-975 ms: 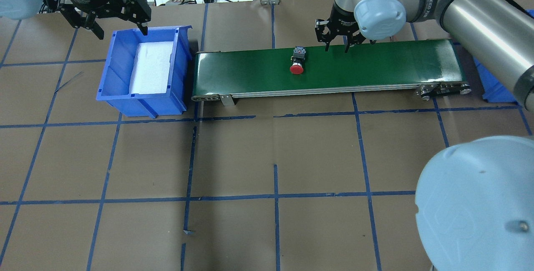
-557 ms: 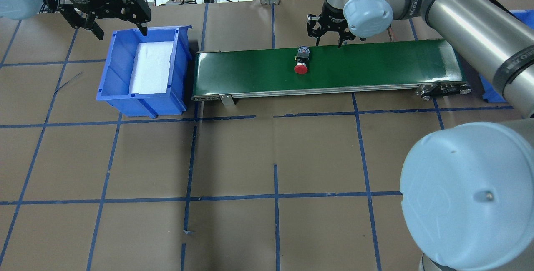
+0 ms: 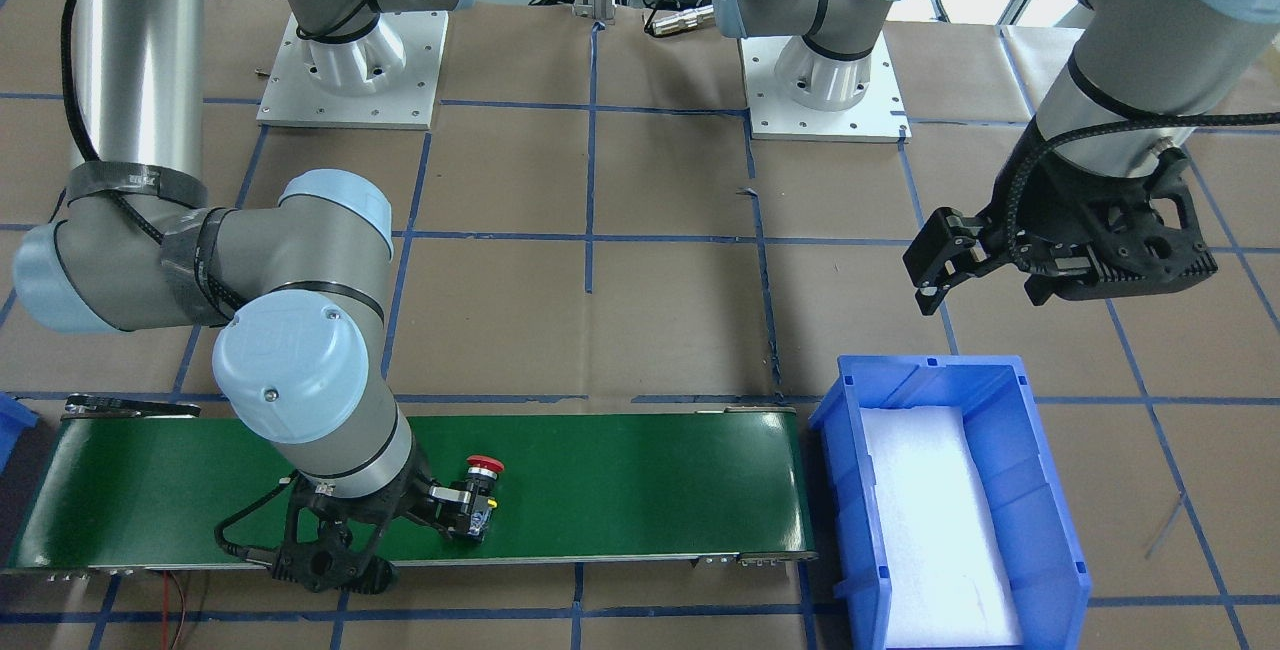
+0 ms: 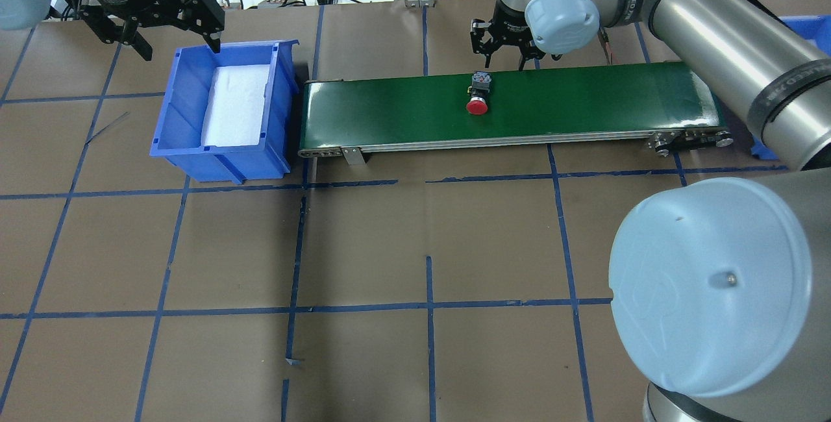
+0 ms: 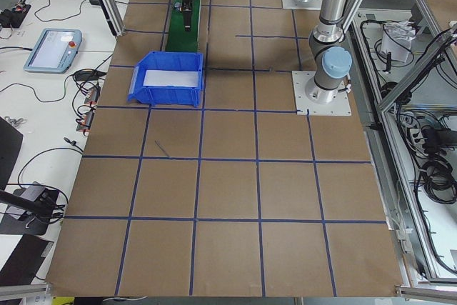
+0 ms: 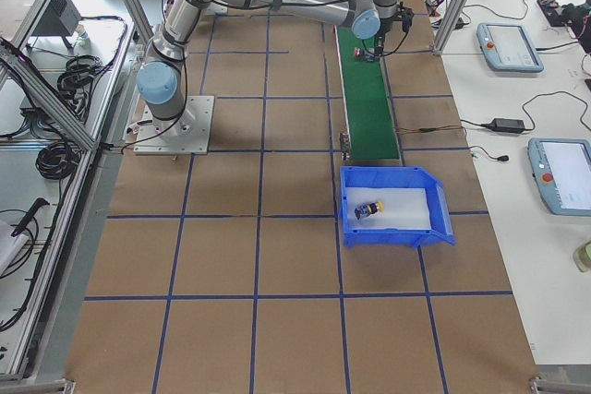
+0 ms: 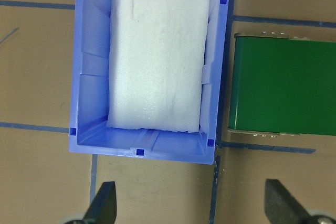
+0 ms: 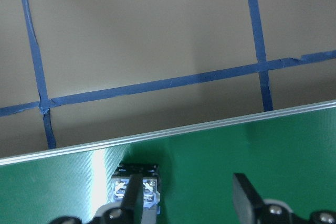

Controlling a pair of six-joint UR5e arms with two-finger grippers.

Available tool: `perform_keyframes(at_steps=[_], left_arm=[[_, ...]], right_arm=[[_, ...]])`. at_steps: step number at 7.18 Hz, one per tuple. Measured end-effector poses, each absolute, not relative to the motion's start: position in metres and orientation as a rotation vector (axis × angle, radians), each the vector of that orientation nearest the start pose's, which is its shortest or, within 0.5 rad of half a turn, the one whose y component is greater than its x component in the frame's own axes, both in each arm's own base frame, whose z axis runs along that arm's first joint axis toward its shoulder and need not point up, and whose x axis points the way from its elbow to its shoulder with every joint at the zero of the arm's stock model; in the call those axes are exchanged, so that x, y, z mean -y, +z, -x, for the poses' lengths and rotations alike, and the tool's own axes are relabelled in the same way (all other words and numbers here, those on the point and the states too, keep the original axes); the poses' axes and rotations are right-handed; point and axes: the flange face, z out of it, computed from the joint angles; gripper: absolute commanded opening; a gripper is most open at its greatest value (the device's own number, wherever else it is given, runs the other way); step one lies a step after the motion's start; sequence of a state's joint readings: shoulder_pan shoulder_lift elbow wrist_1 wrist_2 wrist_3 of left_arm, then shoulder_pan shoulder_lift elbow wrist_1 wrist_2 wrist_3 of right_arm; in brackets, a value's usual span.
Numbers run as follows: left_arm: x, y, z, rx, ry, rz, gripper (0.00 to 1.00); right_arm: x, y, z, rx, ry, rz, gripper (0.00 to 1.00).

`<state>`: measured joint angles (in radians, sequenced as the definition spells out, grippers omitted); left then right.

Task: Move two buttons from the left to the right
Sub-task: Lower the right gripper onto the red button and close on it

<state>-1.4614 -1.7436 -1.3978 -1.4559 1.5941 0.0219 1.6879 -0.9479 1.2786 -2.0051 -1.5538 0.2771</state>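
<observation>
Hanging over the green belt (image 4: 584, 97), the right tool (image 4: 503, 58) has its jaws spread fairly wide and carries nothing. Its wrist camera shows one of its fingers (image 8: 131, 195) crossing in front of the grey block end of the red button (image 4: 479, 92), with the other finger well off to the side over bare belt. The button is therefore beside one finger and not between the two. Whether that finger touches the block cannot be told.

The red button lies on its side near the middle of the belt. Its cap points toward the robot's side and its block toward the belt's far edge. Seen from across the surface (image 4: 415, 234), the fingertips sit right at the block end.

The left tool (image 4: 180, 52) hovers at the far corner of the blue bin (image 4: 188, 104), at the belt's left end. Its jaws are spread very wide and hold nothing. Its wrist camera looks straight down on the white foam (image 7: 157, 56) lining that bin.

A second blue bin (image 6: 397, 237) stands at the belt's right end. In the exterior right view the yellow button (image 6: 369, 208) lies on its side in that bin, on a white liner.

The surface is brown paper marked into squares with blue tape.
</observation>
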Motion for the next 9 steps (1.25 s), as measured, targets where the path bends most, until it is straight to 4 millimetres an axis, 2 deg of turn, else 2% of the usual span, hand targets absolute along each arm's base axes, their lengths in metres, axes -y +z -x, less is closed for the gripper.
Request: perform_keyframes(at_steps=[1,4,7,8,9], left_arm=[[0.591,0.492,0.067,-3.100,-0.208,0.136,1.00],[0.596,0.469,0.068,-3.100,-0.165,0.130,1.00],[0.596,0.464,0.074,-3.108,-0.145,0.116,1.00],[0.595,0.464,0.075,-3.109,-0.141,0.115,1.00],[0.595,0.463,0.075,-3.109,-0.141,0.114,1.00]], right_arm=[[0.707,0.286,-0.224,-3.093,-0.142,-0.245,0.66],[0.707,0.280,-0.227,-3.095,-0.129,-0.250,0.66],[0.706,0.278,-0.227,-3.096,-0.123,-0.250,0.65],[0.705,0.275,-0.227,-3.097,-0.113,-0.246,0.59],[0.705,0.270,-0.227,-3.099,-0.099,-0.241,0.49]])
